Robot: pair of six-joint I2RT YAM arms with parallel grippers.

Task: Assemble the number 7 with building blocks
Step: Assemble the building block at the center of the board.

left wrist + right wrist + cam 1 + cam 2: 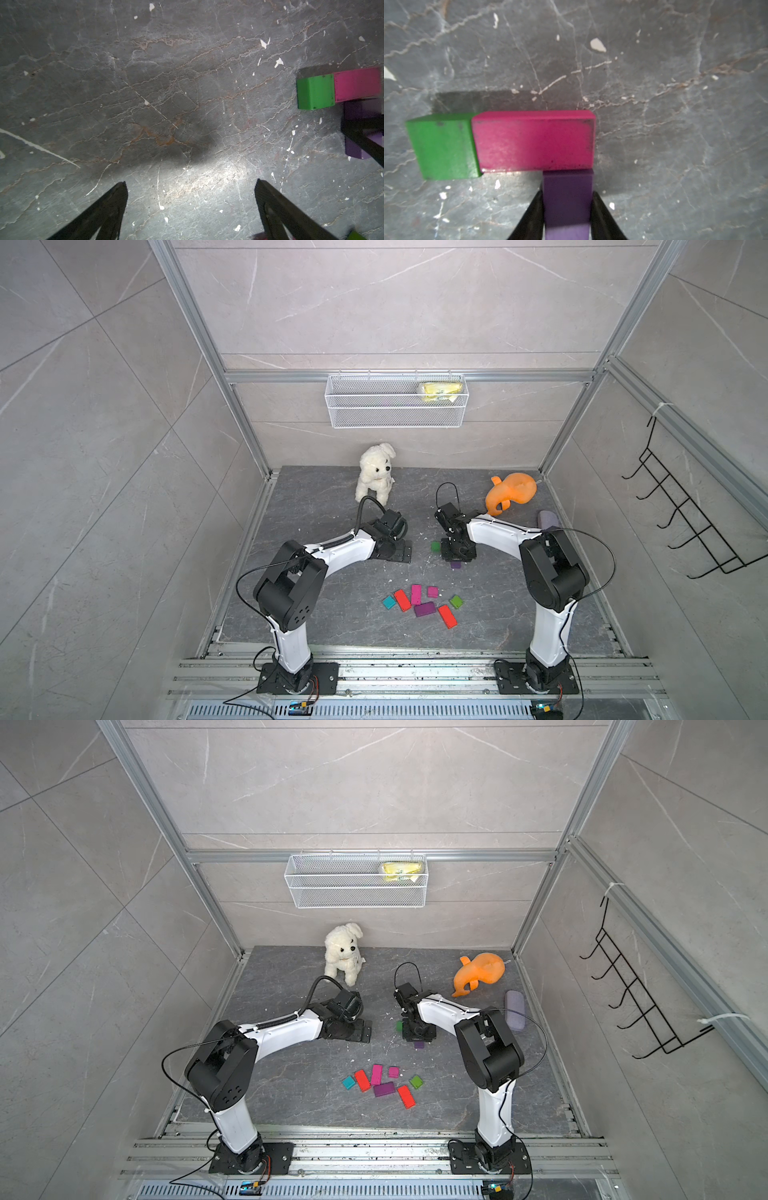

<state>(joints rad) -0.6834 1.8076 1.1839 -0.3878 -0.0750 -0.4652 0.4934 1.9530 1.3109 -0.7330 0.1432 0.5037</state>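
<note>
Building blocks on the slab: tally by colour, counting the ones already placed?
Red flat blocks: 2
Magenta-pink flat blocks: 3
Purple flat blocks: 2, one in the right tool
Green flat blocks: 2
Teal flat block: 1
Total: 10

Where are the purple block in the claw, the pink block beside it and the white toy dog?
purple block (568, 199): right wrist view, its top face.
pink block (533, 141): right wrist view, its top face.
toy dog (374, 479): a top view, its chest.
</note>
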